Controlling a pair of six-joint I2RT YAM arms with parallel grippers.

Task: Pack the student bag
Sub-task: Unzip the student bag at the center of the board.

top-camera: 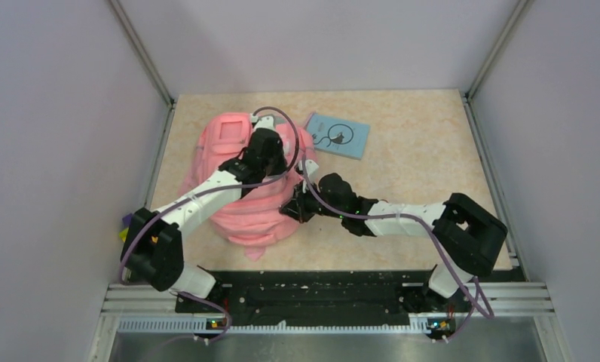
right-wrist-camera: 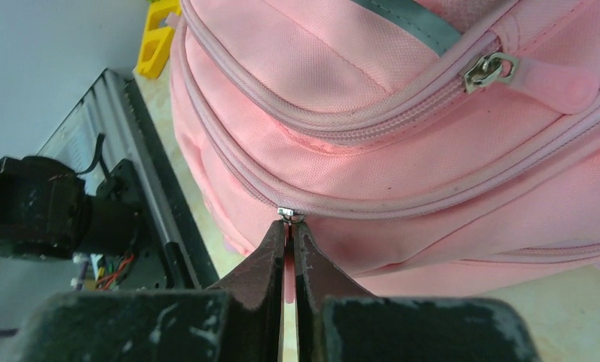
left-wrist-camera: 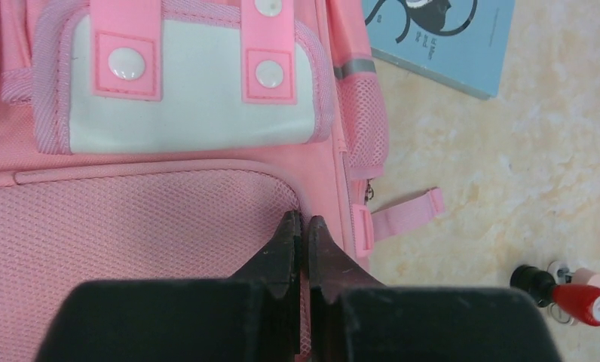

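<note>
Right gripper [right-wrist-camera: 290, 226] clamped tight on zip pull [right-wrist-camera: 290, 214] at bag [right-wrist-camera: 319, 75] edge | left gripper [left-wrist-camera: 302, 222] closed, pressing bag top | step: unzipping | next: you drag steadily along zip

A robotics lab work cell: a beige stone-patterned table [top-camera: 417, 173] is boxed in on the left, right and far sides by plain pale panels [top-camera: 56, 151] set in aluminium posts [top-camera: 142, 53]. Along the near edge a black mounting rail [top-camera: 319, 290] carries a left arm [top-camera: 199, 204] and a right arm [top-camera: 402, 215], bolted side by side, with bare wiring [right-wrist-camera: 112, 271] showing
</note>
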